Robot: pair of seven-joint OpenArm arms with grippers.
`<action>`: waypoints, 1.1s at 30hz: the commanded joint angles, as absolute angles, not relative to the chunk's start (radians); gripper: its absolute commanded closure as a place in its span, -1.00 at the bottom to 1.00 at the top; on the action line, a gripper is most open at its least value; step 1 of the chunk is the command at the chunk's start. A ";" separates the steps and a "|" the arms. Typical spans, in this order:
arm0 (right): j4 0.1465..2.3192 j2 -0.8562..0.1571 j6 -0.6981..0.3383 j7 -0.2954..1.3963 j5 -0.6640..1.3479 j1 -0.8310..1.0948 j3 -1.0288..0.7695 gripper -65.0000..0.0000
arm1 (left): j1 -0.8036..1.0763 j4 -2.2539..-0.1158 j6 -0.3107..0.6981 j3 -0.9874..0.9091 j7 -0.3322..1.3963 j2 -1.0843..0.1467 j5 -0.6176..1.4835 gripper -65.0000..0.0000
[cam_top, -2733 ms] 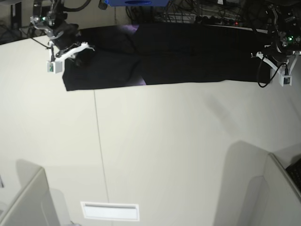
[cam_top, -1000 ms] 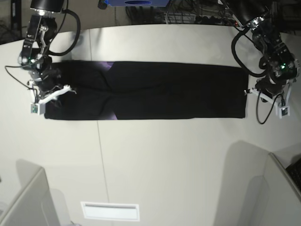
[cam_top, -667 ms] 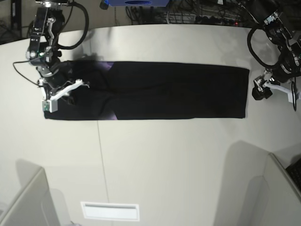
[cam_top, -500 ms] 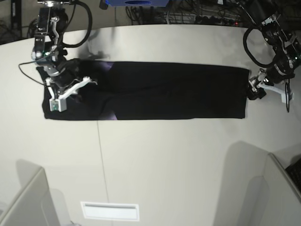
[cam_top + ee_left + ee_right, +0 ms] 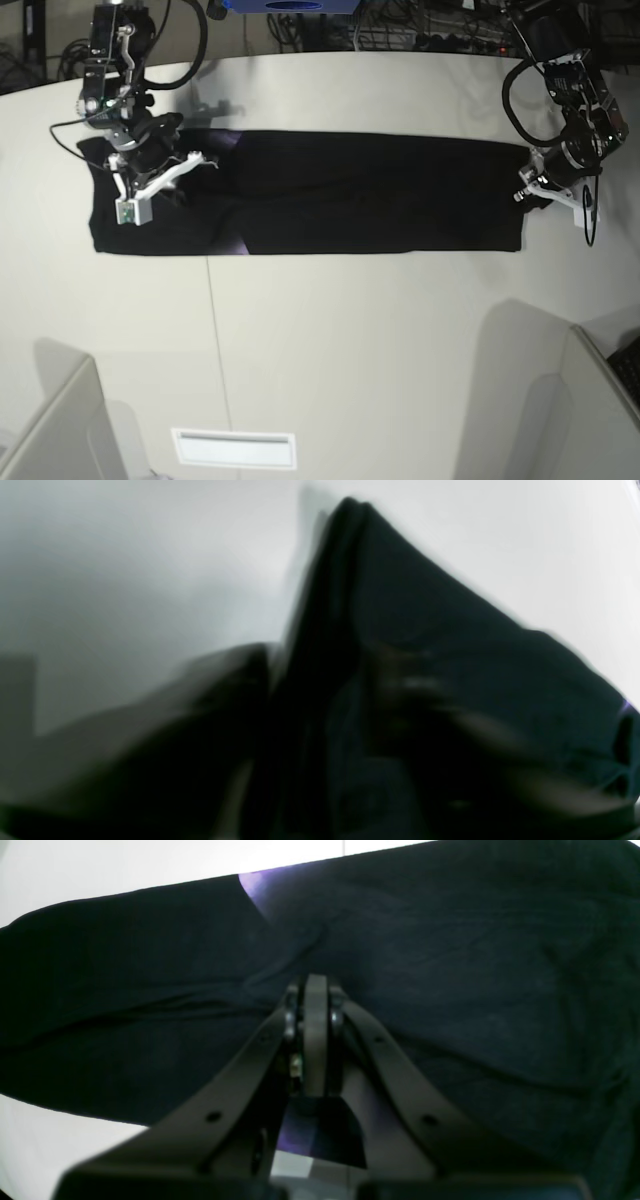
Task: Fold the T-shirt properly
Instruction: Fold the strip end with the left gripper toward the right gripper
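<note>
While blur hides the left gripper [image 5: 527, 196], the T-shirt [image 5: 340, 195] lies flat.

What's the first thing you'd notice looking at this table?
The long black T-shirt, folded into a strip across the far half of the pale table. Next, the two robot grippers at its ends: the right gripper over the end on the base view's left, the left gripper at the opposite edge. A purple patch peeks out of a fold.
</note>
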State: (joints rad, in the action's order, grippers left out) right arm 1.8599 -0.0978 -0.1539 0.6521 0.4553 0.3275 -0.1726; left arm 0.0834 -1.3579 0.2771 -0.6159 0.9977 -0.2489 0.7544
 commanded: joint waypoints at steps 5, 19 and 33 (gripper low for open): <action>1.882 -0.102 -0.156 0.628 0.464 0.326 -0.177 1.00 | 0.087 -1.374 0.268 -0.615 1.027 -0.298 0.731 1.00; 1.882 -0.065 -0.154 0.628 0.464 0.328 -0.208 1.00 | 0.222 -1.774 0.268 -0.607 1.027 -0.305 0.730 1.00; 1.882 -0.021 -0.157 0.628 0.464 0.326 -0.309 1.00 | 0.153 -1.853 0.122 -0.220 1.023 -0.196 0.730 1.00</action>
